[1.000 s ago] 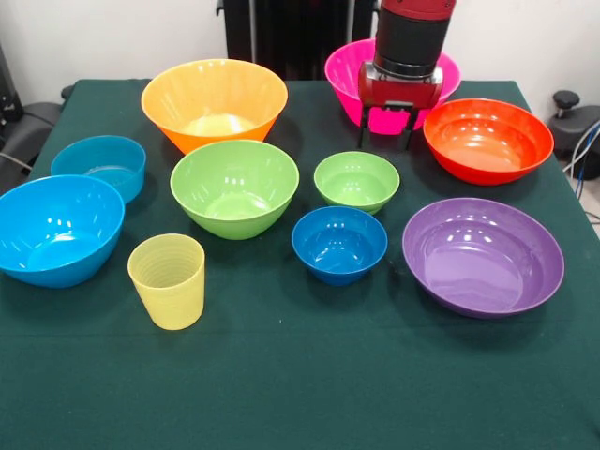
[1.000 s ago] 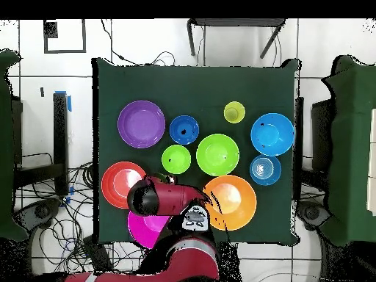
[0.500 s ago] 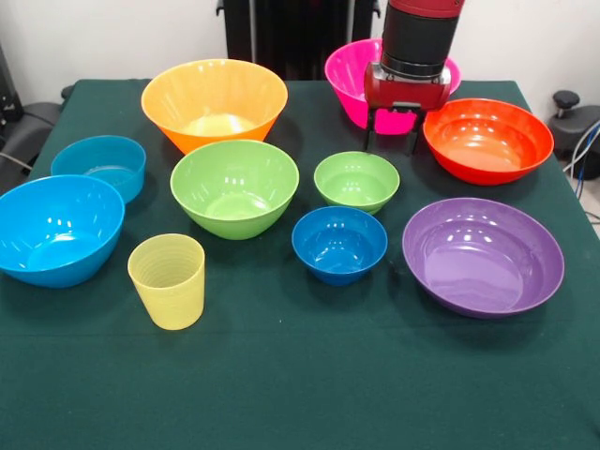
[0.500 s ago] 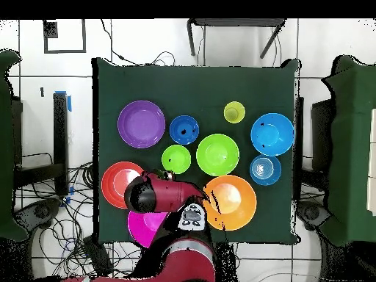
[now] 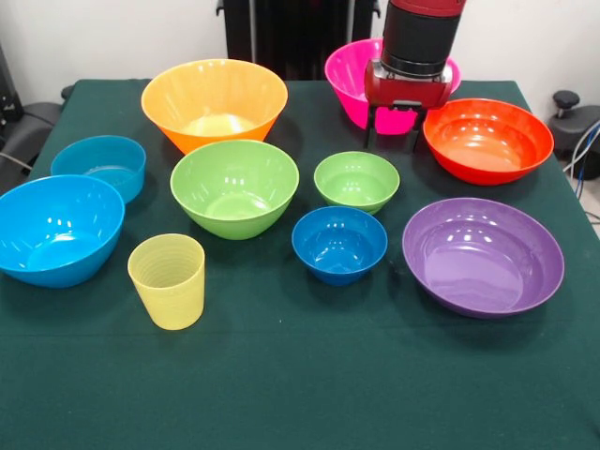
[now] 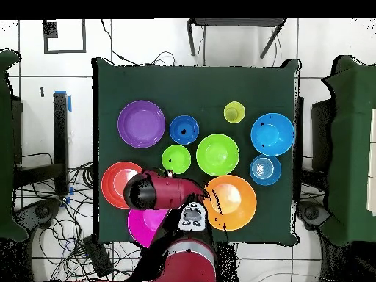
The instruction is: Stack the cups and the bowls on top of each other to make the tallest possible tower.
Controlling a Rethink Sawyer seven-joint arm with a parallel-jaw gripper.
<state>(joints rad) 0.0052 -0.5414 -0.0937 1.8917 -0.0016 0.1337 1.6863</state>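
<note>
Since a second ago, tool (image 5: 395, 142) has edged nearer, open and empty, above bench; stacking unstarted; next needs choosing a bowl.

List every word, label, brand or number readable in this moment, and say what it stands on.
None can be read. The bowls, the yellow tumbler and the green tablecloth are plain. A pale panel on the arm in the overhead view bears dark marks, too small to read. The gripper shows no lettering.

The near strip of the bench (image 5: 309, 394) lies free. Farther back, the purple bowl (image 5: 483, 255), dark blue bowl (image 5: 339, 244) and yellow tumbler (image 5: 168, 280) leave narrow gaps
</note>
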